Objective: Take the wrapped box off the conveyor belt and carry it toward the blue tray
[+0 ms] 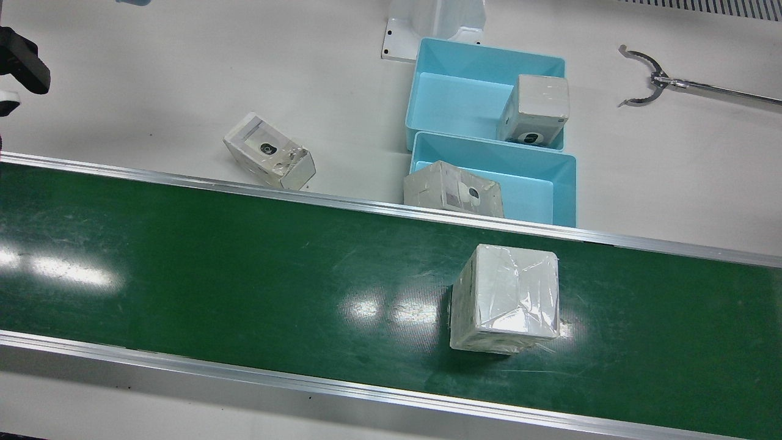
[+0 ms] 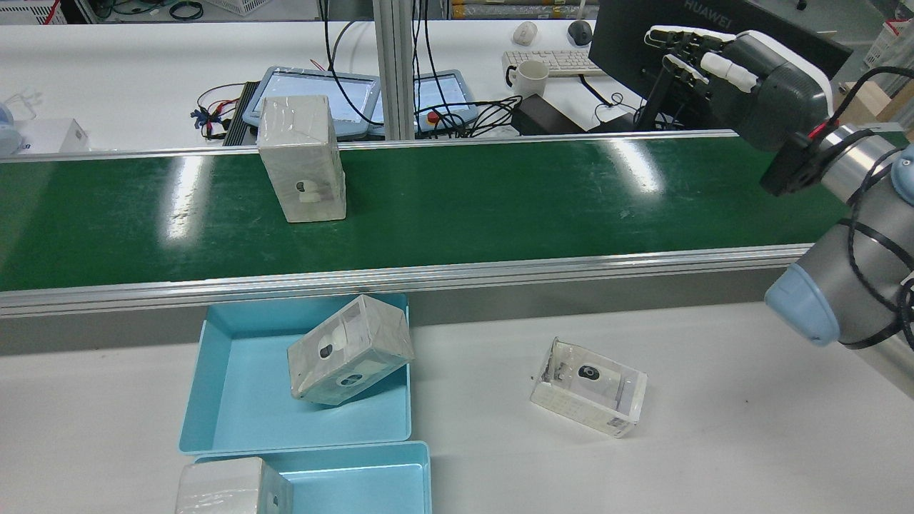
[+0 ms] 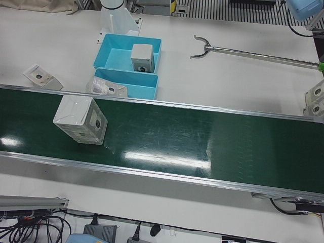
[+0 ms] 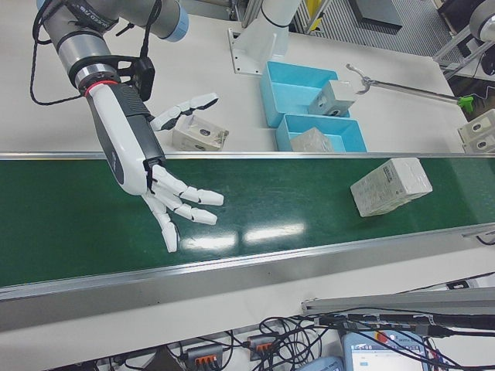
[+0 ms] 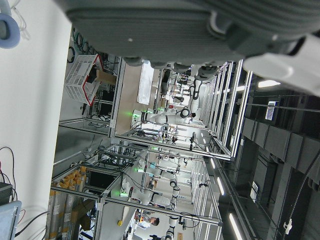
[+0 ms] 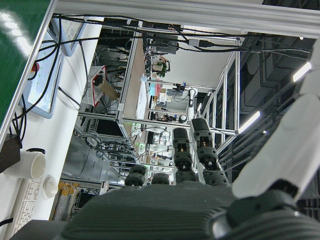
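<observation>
Right hand (image 4: 174, 202) spread, well apart from wrapped box (image 4: 390, 186)

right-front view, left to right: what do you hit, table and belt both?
Right hand open over the conveyor belt → clear-windowed box on the table → the two blue trays, a box in each → wrapped box on the belt → stacked boxes at the right edge.
</observation>
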Robot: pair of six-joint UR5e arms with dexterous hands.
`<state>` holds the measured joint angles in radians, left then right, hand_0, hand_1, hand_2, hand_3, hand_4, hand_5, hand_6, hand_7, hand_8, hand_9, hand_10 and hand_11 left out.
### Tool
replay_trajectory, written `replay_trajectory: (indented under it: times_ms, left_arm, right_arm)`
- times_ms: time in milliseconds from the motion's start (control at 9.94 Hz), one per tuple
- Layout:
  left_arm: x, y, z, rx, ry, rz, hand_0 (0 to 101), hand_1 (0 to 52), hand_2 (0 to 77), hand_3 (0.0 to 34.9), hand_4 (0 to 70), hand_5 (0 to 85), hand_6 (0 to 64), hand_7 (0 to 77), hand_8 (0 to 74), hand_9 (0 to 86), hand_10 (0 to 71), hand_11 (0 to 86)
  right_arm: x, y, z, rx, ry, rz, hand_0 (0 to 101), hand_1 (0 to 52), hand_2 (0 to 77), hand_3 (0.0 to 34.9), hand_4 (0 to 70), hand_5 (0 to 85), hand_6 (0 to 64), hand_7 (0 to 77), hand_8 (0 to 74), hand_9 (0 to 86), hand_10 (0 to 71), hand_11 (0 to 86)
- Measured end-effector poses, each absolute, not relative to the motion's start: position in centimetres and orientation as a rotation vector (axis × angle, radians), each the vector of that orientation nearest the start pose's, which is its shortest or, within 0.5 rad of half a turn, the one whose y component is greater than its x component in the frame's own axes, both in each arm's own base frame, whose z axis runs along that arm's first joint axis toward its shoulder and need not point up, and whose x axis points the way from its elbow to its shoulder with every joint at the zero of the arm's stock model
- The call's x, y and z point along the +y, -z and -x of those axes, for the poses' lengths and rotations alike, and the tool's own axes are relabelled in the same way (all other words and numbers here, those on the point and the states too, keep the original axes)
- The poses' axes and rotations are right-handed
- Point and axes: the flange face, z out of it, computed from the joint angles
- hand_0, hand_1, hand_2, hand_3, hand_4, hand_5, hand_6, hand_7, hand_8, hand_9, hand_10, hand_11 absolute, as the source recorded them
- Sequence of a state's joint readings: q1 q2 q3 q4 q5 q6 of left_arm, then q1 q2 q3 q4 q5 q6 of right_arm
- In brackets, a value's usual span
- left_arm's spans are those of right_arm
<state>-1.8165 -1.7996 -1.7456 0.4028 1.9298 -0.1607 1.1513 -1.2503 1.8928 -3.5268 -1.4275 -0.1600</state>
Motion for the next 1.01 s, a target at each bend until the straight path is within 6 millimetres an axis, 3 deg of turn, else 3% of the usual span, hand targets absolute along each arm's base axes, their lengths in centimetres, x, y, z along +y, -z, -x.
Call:
replay_trajectory:
  times_ms: [101, 201, 302, 704, 805, 905, 1006]
  left_arm:
    - [-51.00, -52.20, 22.92, 2.225, 2.244, 0.306, 0, 0.0, 0.5, 0.0, 0.0, 0.5, 0.0, 0.5, 0.5, 0.0, 0.5, 0.0]
    - [-51.00, -52.20, 22.93, 2.225, 2.244, 0.306, 0, 0.0, 0.5, 0.0, 0.0, 0.5, 0.0, 0.5, 0.5, 0.0, 0.5, 0.0]
    - [-51.00, -52.20, 22.93, 2.225, 2.244, 0.306, 0, 0.0, 0.5, 0.0, 0.0, 0.5, 0.0, 0.5, 0.5, 0.0, 0.5, 0.0]
    - [-51.00, -52.20, 22.92, 2.225, 2.244, 0.306, 0, 0.0, 0.5, 0.0, 0.0, 0.5, 0.0, 0.5, 0.5, 0.5, 0.0, 0.0]
    - [-51.00, -52.20, 22.92, 2.225, 2.244, 0.306, 0, 0.0, 0.5, 0.0, 0.0, 0.5, 0.0, 0.5, 0.5, 0.0, 0.0, 0.0]
    - [-51.00, -52.20, 22.92, 2.225, 2.244, 0.306, 0, 0.0, 0.5, 0.0, 0.0, 0.5, 0.0, 0.5, 0.5, 0.0, 0.0, 0.0]
    - [-51.00, -52.20, 22.92, 2.225, 2.244, 0.306, 0, 0.0, 1.1, 0.0, 0.0, 0.5, 0.0, 0.5, 0.5, 0.5, 0.5, 0.0]
  right_arm:
    - [-57.97, -40.09, 9.64, 2.689, 2.039, -0.200, 35, 6.5, 14.7, 0.5, 27.8, 18.0, 8.2, 12.5, 0.0, 1.6, 4.4, 6.0]
    - [-57.99, -39.92, 9.62, 2.691, 2.034, -0.200, 35, 6.5, 14.7, 0.5, 27.8, 18.0, 8.2, 12.5, 0.0, 1.6, 4.4, 6.0]
    - [-58.00, -39.80, 9.61, 2.693, 2.031, -0.200, 36, 6.5, 14.7, 0.0, 30.0, 28.9, 16.4, 27.3, 2.2, 4.9, 6.0, 8.7]
    - [-58.00, -39.70, 9.55, 2.695, 2.029, -0.199, 34, 4.9, 15.3, 0.0, 29.5, 32.7, 16.4, 27.8, 2.2, 3.8, 6.0, 8.7]
    - [-57.95, -39.66, 9.48, 2.696, 2.027, -0.198, 34, 1.6, 12.0, 0.0, 28.4, 18.5, 8.2, 19.6, 0.5, 2.7, 4.9, 5.4]
    - [-57.92, -39.61, 9.41, 2.697, 2.024, -0.198, 36, 1.6, 9.3, 0.0, 25.1, 7.6, 2.2, 12.0, 0.5, 1.6, 3.3, 4.9]
    - [-57.95, -39.60, 9.37, 2.698, 2.024, -0.196, 37, 10.4, 5.5, 0.0, 24.5, 4.9, 0.5, 9.3, 0.5, 1.6, 3.3, 3.8]
